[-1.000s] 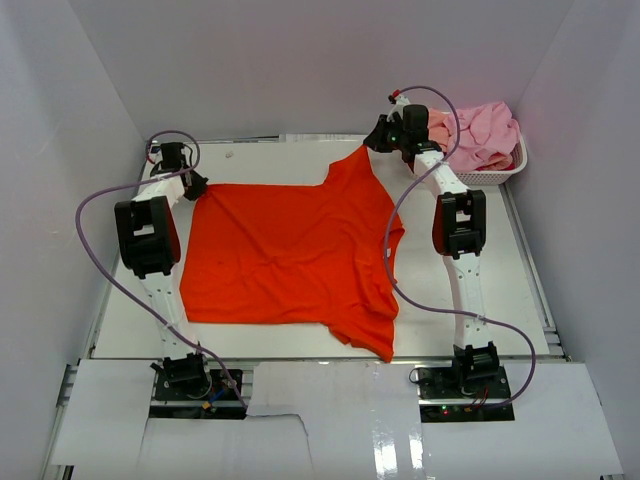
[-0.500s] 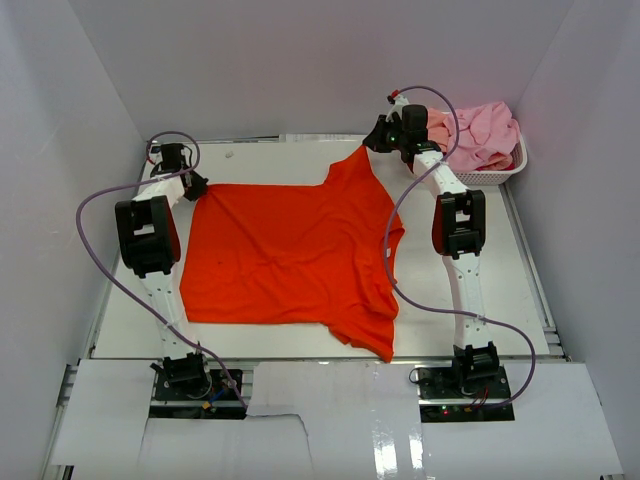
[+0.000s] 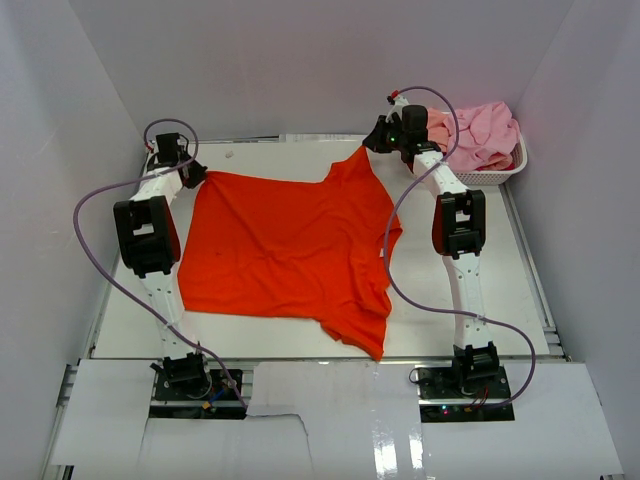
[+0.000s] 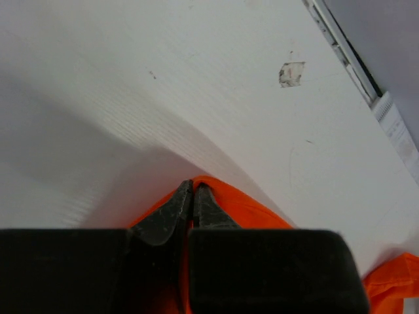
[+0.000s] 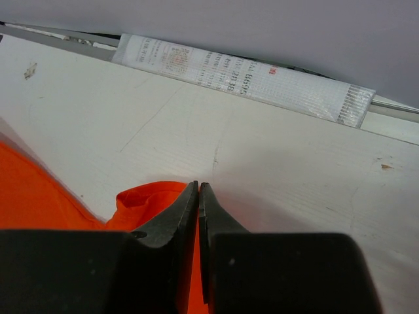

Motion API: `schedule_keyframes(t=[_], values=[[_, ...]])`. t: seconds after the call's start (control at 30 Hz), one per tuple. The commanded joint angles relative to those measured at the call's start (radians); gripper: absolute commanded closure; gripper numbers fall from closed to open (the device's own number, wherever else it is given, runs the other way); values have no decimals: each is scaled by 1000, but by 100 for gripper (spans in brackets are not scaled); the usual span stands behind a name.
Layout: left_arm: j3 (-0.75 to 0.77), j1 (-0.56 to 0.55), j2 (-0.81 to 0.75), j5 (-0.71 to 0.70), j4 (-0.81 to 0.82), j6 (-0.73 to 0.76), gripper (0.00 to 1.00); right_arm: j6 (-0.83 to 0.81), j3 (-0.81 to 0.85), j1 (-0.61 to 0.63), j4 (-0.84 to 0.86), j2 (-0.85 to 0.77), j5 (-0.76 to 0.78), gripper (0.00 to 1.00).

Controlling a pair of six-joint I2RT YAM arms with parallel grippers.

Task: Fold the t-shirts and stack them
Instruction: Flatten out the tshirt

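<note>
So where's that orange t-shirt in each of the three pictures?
Top external: orange t-shirt spread across the middle.
Left wrist: bottom centre, at the left gripper tips.
Right wrist: lower left, reaching the right gripper.
Shared landmark: the white table.

a white table [image 3: 250, 335] carries a spread orange-red t-shirt [image 3: 290, 250] and, far right, a white basket [image 3: 488, 178].

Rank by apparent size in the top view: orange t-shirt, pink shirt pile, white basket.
1. orange t-shirt, by far.
2. pink shirt pile.
3. white basket, visible part only; the pile hides most of it, so 2 versus 3 is unsure.
</note>
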Motion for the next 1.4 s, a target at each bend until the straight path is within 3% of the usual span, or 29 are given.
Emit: schedule_keyframes(t=[0.0,0.27,0.3,0.4,0.47,0.53,0.73,0.77,0.87,0.9,0.93,1.03,1.13,1.3,1.37], values=[[47,6,-53,25,21,19,100,-9,-11,-6,49,-19,-19,92],[62,6,-38,20,5,28,89,-12,-12,-6,49,-16,-23,92],[62,6,-35,20,4,28,85,-12,-12,-6,49,-16,-23,92],[62,6,-32,12,4,27,57,-12,-12,-6,49,-14,-25,92],[63,6,-30,12,5,25,54,-14,-14,-6,49,-14,-26,92],[63,8,-30,11,19,25,44,-14,-15,-6,49,-14,-28,92],[65,6,-38,8,77,36,35,-23,-32,-6,57,-24,-28,90],[77,6,-39,17,85,43,34,-25,-34,-7,58,-25,-27,86],[82,8,-58,34,86,45,34,-29,-35,-6,58,-34,-13,41],[77,6,-67,40,88,45,34,-32,-38,-6,58,-45,-8,18],[73,6,-76,43,90,45,34,-35,-39,-6,57,-53,-4,12],[37,6,-124,55,102,53,34,-63,-55,-6,54,-98,26,2],[21,6,-170,90,106,69,34,-86,-71,-6,45,-154,35,2],[27,-6,-240,147,-10,80,35,-138,-28,16,-204,-232,44,2],[-7,-15,-292,173,-65,89,35,-152,-106,30,-288,-321,55,4]])
